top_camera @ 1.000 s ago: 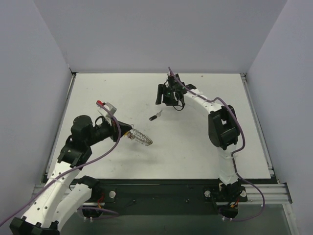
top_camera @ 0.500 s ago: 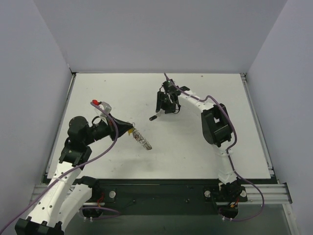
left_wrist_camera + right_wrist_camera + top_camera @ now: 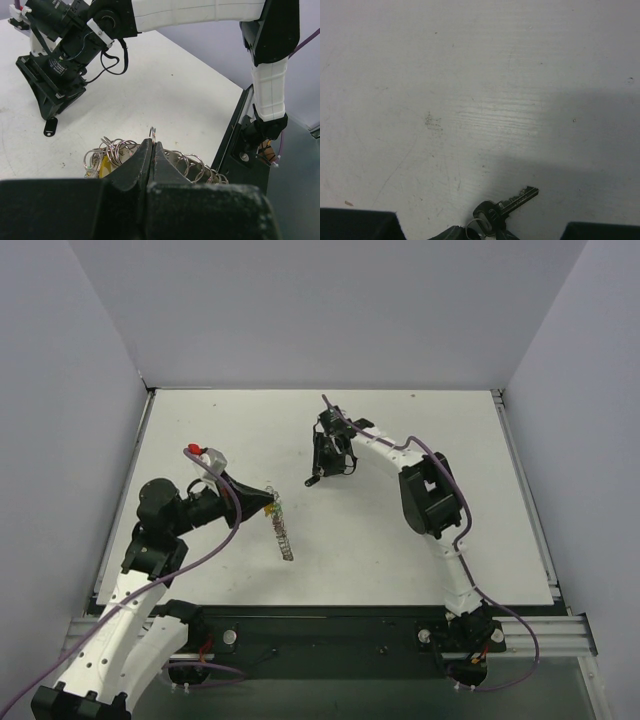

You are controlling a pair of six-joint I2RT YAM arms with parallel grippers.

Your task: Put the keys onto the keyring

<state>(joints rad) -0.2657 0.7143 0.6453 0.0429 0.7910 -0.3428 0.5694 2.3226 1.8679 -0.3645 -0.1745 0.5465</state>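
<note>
My left gripper [image 3: 266,498] [image 3: 152,148] is shut on the keyring [image 3: 283,530], a silver coil of rings [image 3: 200,167] that hangs from the jaws toward the near edge. A yellow key head [image 3: 104,165] shows among the rings at the left. A black-headed key [image 3: 312,480] [image 3: 506,206] with a small ring on it lies flat on the table. My right gripper [image 3: 319,466] [image 3: 480,235] stands right over it, fingers [image 3: 357,225] apart at either side. The key's head sits between them, its blade pointing away. From the left wrist view the right gripper [image 3: 51,102] points down just above the black key [image 3: 50,126].
The white table [image 3: 400,540] is walled at the back and both sides. A black metal rail [image 3: 330,635] carries the arm bases along the near edge. The right arm's elbow [image 3: 428,498] reaches over the table's middle right.
My right gripper has moved left and down over the black key and its fingers have come closer together. My left gripper has swung the keyring round so it hangs toward the near edge.
</note>
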